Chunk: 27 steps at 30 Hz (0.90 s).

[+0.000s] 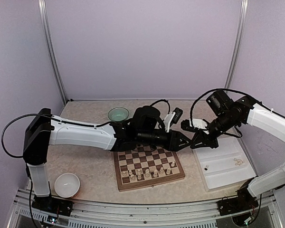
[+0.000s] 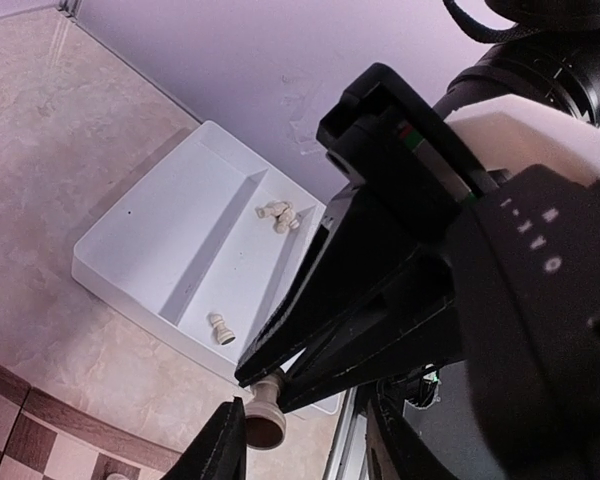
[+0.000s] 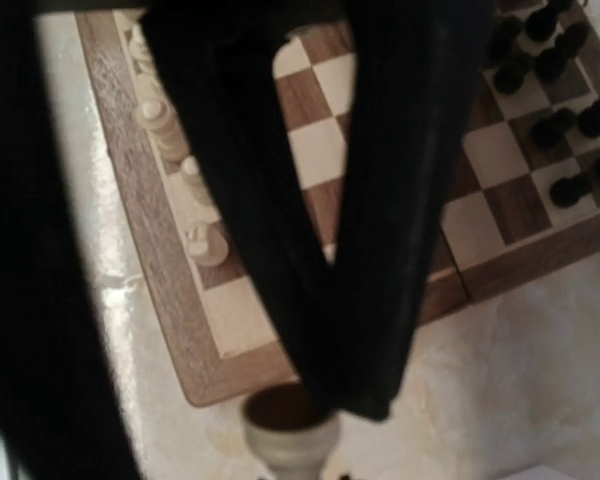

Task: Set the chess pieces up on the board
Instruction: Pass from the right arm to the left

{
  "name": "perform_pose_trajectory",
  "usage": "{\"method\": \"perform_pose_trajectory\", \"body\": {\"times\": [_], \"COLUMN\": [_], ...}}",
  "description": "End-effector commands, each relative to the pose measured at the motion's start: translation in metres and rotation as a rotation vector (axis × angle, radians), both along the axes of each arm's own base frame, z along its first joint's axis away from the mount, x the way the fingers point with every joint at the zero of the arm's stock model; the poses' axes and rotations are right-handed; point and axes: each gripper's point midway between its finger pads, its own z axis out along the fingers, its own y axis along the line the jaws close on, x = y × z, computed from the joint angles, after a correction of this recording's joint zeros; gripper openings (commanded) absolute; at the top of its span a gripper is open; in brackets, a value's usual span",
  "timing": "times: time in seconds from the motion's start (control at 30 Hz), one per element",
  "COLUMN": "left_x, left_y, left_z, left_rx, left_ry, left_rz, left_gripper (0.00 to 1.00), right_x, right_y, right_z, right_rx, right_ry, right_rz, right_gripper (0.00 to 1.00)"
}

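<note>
Setup is partly complete. On the board (image 1: 141, 157), a group of cream chessmen (image 1: 147, 172) stands on the near rows. The right wrist view shows dark chessmen (image 3: 555, 60) standing on the opposite side. I cannot confirm from these views that any of them is on its correct square. The right hand (image 3: 325, 395) is clamped on one cream chess piece (image 2: 264, 415), held off the tabletop just past the board's right edge, between the board and the white tray (image 1: 225, 173). The left hand (image 2: 300, 445) is half open with its fingers on either side of that piece and has no grip on it, so I judge a handover is under way. The tray holds a small cluster of cream pieces (image 2: 278, 214) at its far end and a single piece (image 2: 220, 328) nearer the board. These and the held piece are not yet placed.
</note>
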Motion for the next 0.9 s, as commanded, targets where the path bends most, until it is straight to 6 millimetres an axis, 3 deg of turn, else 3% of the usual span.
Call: {"method": "perform_pose_trajectory", "body": {"times": [0.0,0.33,0.87], "left_x": [0.003,0.021,0.004], "left_y": [-0.01,0.005,-0.007], "left_z": [0.001,-0.004,-0.02], "left_rx": [-0.022,-0.001,0.004], "left_ry": [0.023,0.032,0.1], "left_rz": [-0.013,0.082,-0.025], "left_gripper": [0.41,0.45,0.35], "right_x": [-0.004,-0.007,-0.001], "right_y": [0.007,0.004,0.006], "right_z": [0.013,0.004,0.006], "right_rx": [0.017,-0.003,-0.004], "right_ry": [0.0,0.007,0.003], "right_rz": [0.021,0.019,0.006], "right_gripper": [0.1,0.09,0.1]}}
